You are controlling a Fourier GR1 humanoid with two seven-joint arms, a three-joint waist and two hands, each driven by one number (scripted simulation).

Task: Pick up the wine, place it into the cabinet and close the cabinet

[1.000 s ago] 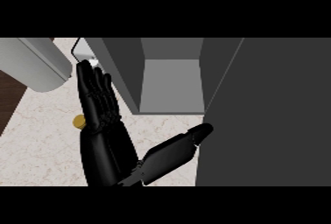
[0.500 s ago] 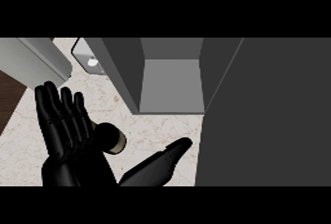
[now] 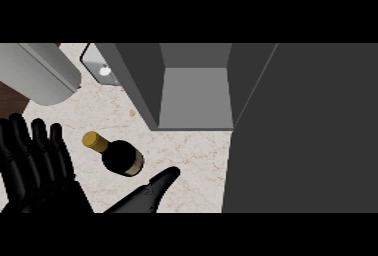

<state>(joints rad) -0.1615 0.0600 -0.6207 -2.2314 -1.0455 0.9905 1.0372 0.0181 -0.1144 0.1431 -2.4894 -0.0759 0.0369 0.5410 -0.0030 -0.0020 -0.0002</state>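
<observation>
1. A black hand (image 3: 37,165) shows at the lower left, spread open with fingers straight and the thumb (image 3: 151,190) stretched out to the right; it holds nothing. It is the left hand.
2. The wine bottle (image 3: 118,155) stands on the counter (image 3: 184,160) in the gap between fingers and thumb, apart from both, its gold cap toward the upper left.
3. Beyond the bottle, the grey cabinet (image 3: 192,95) stands open, its door (image 3: 303,130) at the right.

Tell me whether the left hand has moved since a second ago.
Yes. The left hand drew back toward the lower left, away from the cabinet, uncovering the wine bottle.
</observation>
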